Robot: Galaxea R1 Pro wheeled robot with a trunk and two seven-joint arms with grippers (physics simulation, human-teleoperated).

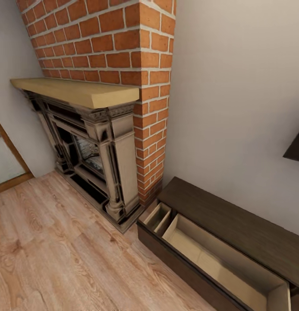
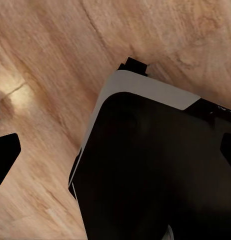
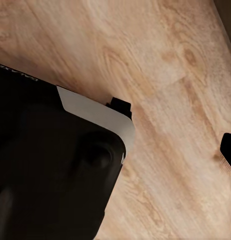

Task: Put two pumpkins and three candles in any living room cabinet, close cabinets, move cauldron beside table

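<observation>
Where the red brick fireplace [image 1: 123, 108] meets the wall, the low dark brown cabinet [image 1: 235, 224] stands on the light wood floor [image 1: 58, 250] with one drawer pulled open. Whether either gripper is open cannot be told.

The cabinet [image 1: 235, 242] is cut off at the lower right edge; a dark object [image 1: 297, 147] is cropped at right.

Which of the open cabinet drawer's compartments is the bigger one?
The long compartment running away from the fireplace; the small compartment beside the brick column is much shorter.
</observation>
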